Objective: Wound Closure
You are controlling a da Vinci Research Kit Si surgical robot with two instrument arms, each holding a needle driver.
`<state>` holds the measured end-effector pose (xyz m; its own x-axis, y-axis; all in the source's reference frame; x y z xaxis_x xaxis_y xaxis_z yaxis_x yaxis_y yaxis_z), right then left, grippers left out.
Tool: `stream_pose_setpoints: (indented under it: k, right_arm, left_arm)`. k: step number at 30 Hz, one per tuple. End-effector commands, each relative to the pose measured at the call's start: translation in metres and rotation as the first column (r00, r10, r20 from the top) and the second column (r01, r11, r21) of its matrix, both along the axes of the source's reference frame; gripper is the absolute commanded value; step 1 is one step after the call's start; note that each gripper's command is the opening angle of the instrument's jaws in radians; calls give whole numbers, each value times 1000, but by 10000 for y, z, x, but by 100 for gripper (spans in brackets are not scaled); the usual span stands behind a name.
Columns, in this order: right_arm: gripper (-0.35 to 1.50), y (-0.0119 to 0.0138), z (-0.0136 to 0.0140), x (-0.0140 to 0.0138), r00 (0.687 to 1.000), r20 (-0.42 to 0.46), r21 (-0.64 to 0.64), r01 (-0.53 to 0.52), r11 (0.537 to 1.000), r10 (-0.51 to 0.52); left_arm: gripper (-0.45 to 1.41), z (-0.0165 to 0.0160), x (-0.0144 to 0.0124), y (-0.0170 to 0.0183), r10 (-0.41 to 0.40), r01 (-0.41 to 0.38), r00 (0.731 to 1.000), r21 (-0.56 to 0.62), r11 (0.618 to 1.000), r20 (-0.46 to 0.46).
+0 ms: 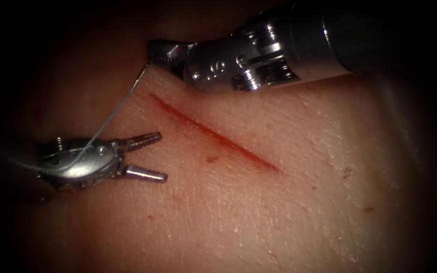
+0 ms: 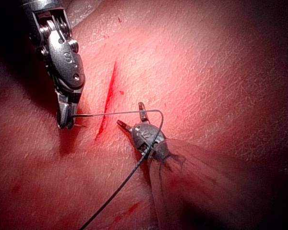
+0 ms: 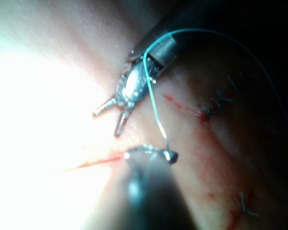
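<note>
The tissue (image 1: pixel 289 212) bears a slanting red cut (image 1: pixel 213 134) (image 2: pixel 108 103) (image 3: pixel 93 163). My right tool (image 1: pixel 153 53) (image 2: pixel 65 123) (image 3: pixel 172 155) hovers at the cut's upper left end, jaws shut on one end of the thin curved needle (image 1: pixel 112 114) (image 2: pixel 120 113) (image 3: pixel 153 105). The needle is clear of the tissue and its thread runs down-left across the body of my left tool (image 1: pixel 162 155) (image 2: pixel 130 113) (image 3: pixel 106 124). That tool sits left of the cut with jaws open, holding nothing. Thread (image 1: pixel 24 167) (image 2: pixel 110 201) (image 3: pixel 240 45) trails from the needle's far end past the left tool.
Small red spots (image 1: pixel 347 174) dot the tissue right of the cut. Older stitched cuts (image 3: pixel 221 100) (image 3: pixel 242 206) appear in the right wrist view, beyond the left tool. The right tool's thick shaft (image 1: pixel 330 35) crosses above the cut's far side.
</note>
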<state>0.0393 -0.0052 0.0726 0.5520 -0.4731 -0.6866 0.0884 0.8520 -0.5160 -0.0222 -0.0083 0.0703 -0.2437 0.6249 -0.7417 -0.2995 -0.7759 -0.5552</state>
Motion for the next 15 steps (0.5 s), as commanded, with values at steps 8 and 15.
stream_pose_setpoints:
  k: [8,15]
  right_arm:
    - [-35,-9,1,10,1000,-7,1,8,1000,-8]
    - [-35,-15,0,16,1000,-13,-1,15,1000,-15]
  left_arm:
    - [40,33,1,-7,-3,3,1000,27,1000,-18]
    - [40,45,4,-10,0,1,1000,35,999,-28]
